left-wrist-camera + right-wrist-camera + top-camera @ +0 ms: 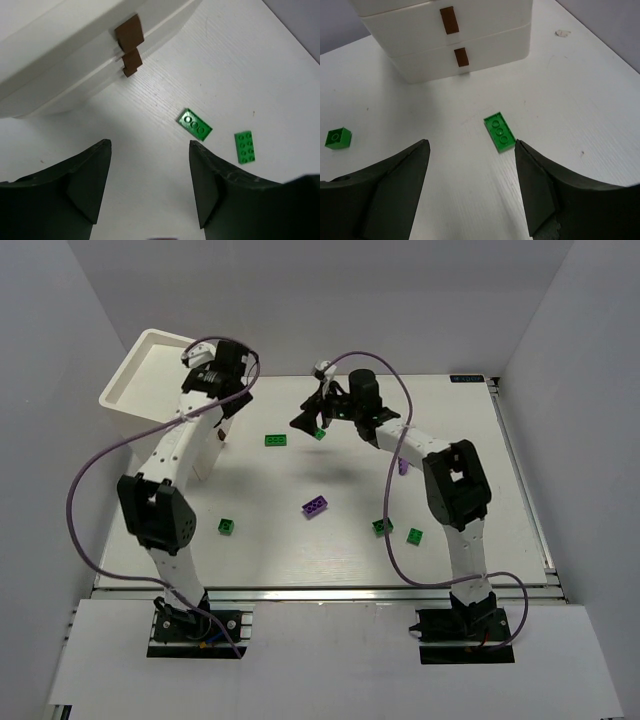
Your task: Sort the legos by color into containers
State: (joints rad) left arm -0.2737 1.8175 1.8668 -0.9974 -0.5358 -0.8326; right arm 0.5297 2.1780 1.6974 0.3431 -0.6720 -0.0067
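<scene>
- From above, we see small green and purple studded plastic bricks scattered over the white surface (480, 440). A flat green plate (275, 440) lies between the two arm ends, and a purple brick (316, 506) sits nearer the middle. The white plastic drawer containers (145, 370) stand far left, beside the left arm (165, 455).
- At the left wrist, the left fingers (85, 185) stand apart with nothing between them. What looks like the same plate lies just ahead, a second green brick (245, 147) near it. The containers' wall with its brown tabs (129, 34) is beyond.
- At the right wrist, the right fingers (540, 190) are likewise spread and empty. The plate lies ahead, slightly right of the gap and angled to it.
- We judge opening a drawer by its brown tab to be the next step. We would send the left arm only, turn its wrist so the fingers span the tab, centre on it, then close gently.
</scene>
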